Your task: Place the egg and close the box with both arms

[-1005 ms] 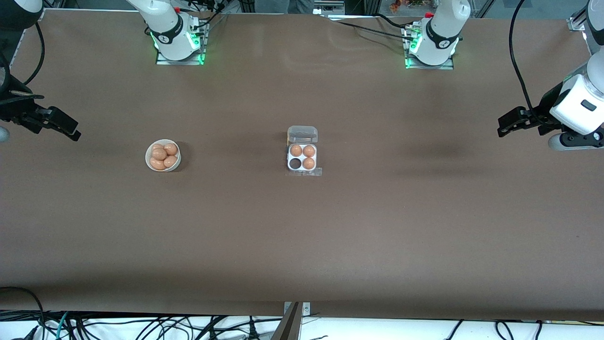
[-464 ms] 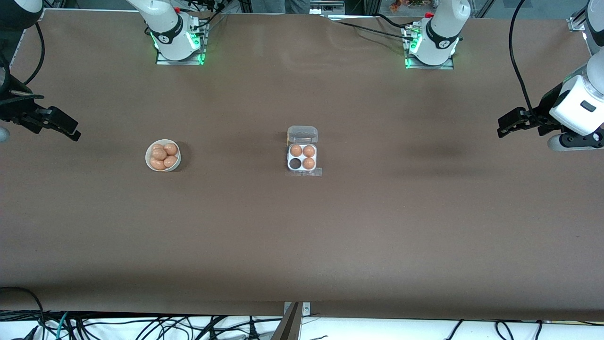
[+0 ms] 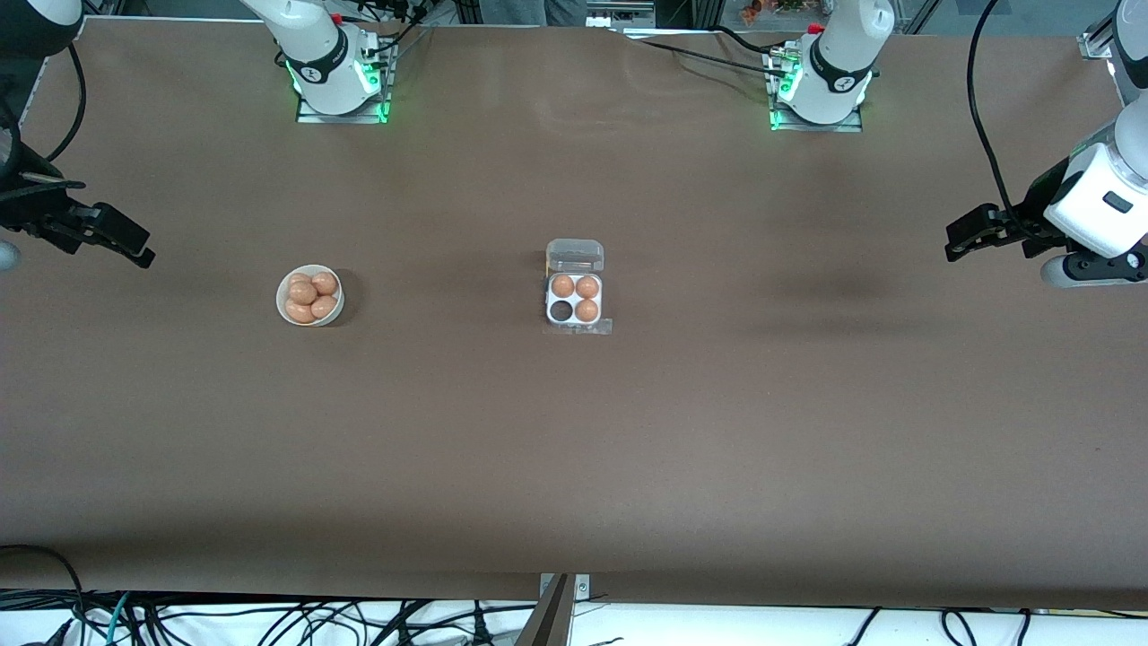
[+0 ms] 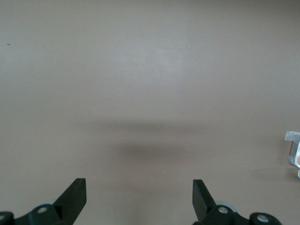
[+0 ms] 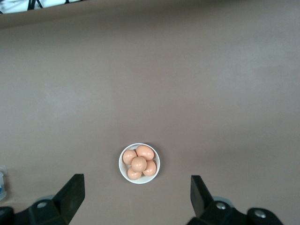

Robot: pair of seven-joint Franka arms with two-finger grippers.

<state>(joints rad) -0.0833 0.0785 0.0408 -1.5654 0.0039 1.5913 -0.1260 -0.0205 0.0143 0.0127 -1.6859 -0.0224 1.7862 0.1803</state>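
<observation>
Nearest to me on the brown counter [image 3: 574, 467] is bare surface, lower half of the frame, nothing on it. Mid-frame sits the box [image 3: 575, 300], lid [image 3: 575, 255] swung open and lying flat on the upper side of the tray. Three eggs fill three cells; the lower cell toward the right arm's end [image 3: 561, 310] is dark and empty. Toward the right arm's end, at about the same height in the frame, the white bowl [image 3: 309, 295] holds a heap of eggs; I count about five in the right wrist view, and the topmost egg [image 5: 138, 163] rests on the others.

Right hand [image 3: 115, 235] hangs at the frame's middle-left edge, over the counter's end, fingers spread wide, nothing in them. Its wrist view looks down on the bowl [image 5: 139, 163]. Left hand [image 3: 970, 235] hangs at the middle-right edge, fingers also spread wide and empty; its wrist view shows bare counter and only a sliver of the box [image 4: 294, 152].

Against the earlier frames: no change I can see, box, bowl and both hands sit at the same spots.

Writing: none I can read; the marks on the arm bases at the top of the frame are too small.
</observation>
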